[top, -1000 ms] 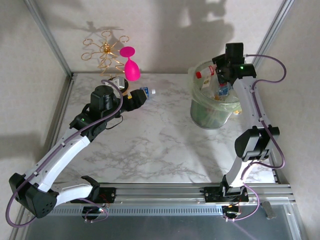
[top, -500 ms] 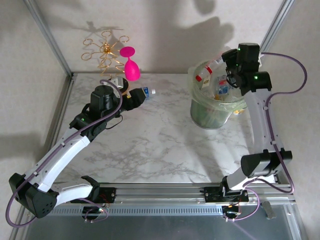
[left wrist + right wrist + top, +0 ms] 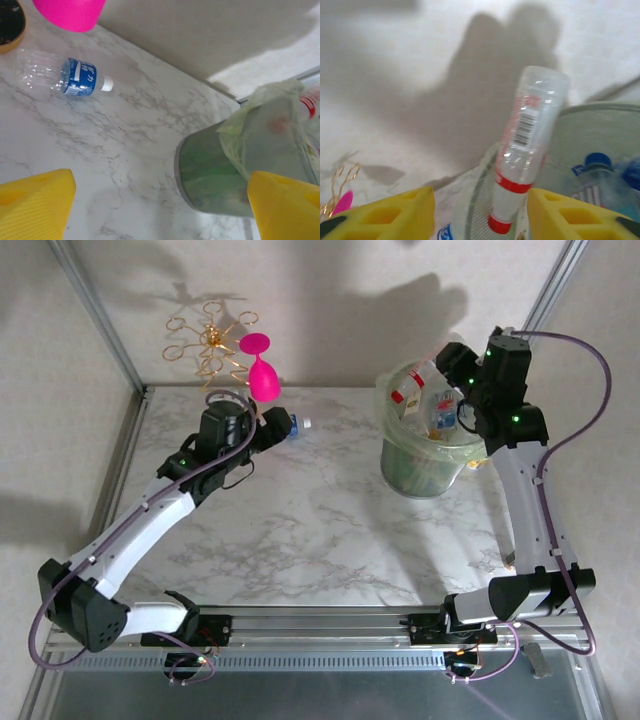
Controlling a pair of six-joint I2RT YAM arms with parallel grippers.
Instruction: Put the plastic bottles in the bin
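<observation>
I see the marble surface, with the pale-green bin at its far right; a red-labelled bottle stands cap-down inside, leaning at the rim, beside a blue-capped one; a blue-labelled bottle lies on the surface near the pink glass; my right claw hovers at the bin's rim, fingers apart, empty; my left claw, also apart, holds nothing.

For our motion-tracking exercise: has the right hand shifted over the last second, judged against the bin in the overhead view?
Yes. The right hand has shifted slightly rightward, staying near the bin's right rim.
</observation>
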